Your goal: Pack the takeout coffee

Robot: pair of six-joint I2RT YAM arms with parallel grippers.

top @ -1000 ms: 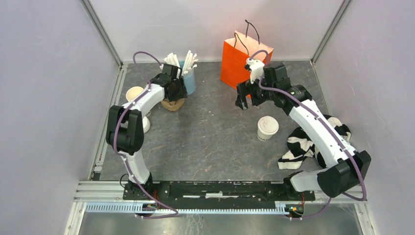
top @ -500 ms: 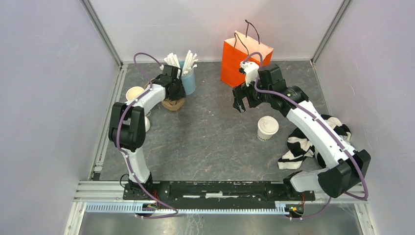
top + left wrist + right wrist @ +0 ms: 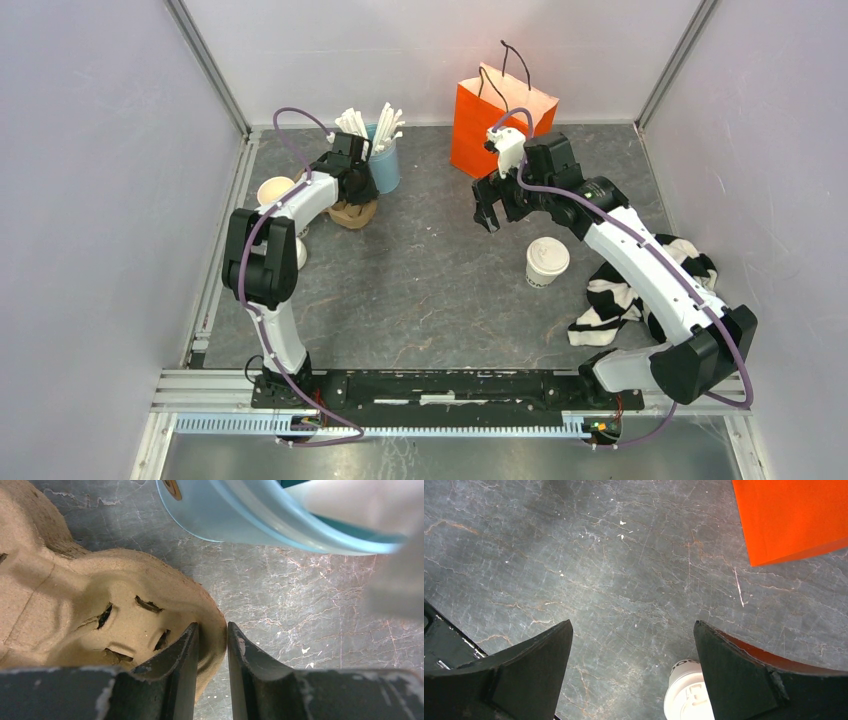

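Your left pincer [image 3: 354, 200] is down on the brown pulp cup carrier [image 3: 354, 213]. In the wrist view the left pincer [image 3: 211, 630] has the carrier's [image 3: 100, 605] outer rim wall between its fingers, one finger [image 3: 186, 650] inside the pocket and the other outside. It's still closing on that rim, and both tips look pressed against the pulp. Just beyond the tips stands the blue cup [image 3: 240, 515], apart from the carrier, with grey surface [image 3: 300, 605] showing between them. From above, that blue cup [image 3: 386, 165] holds a bunch of white sticks.

Over to your right pincer [image 3: 489, 212]. It's released, jaws spread wide, hanging above bare surface [image 3: 430, 280] with nothing between the fingers. The wrist view shows the right pincer [image 3: 633, 625] looking down at a slant on grey stone. The orange paper bag [image 3: 794, 520] stands ahead of the tips and off to the right, and from above that bag [image 3: 500, 120] is upright, handles up.

The takeout coffee [image 3: 547, 262] stands upright on the surface with its lid on, back toward the arm's base from the right pincer and a little to its right. It's not held and nothing touches it. In the wrist view its white lid [image 3: 686, 692] peeks in at the bottom edge, hard against the right-hand finger. A black-and-white striped cloth [image 3: 625, 290] lies further right of the cup.
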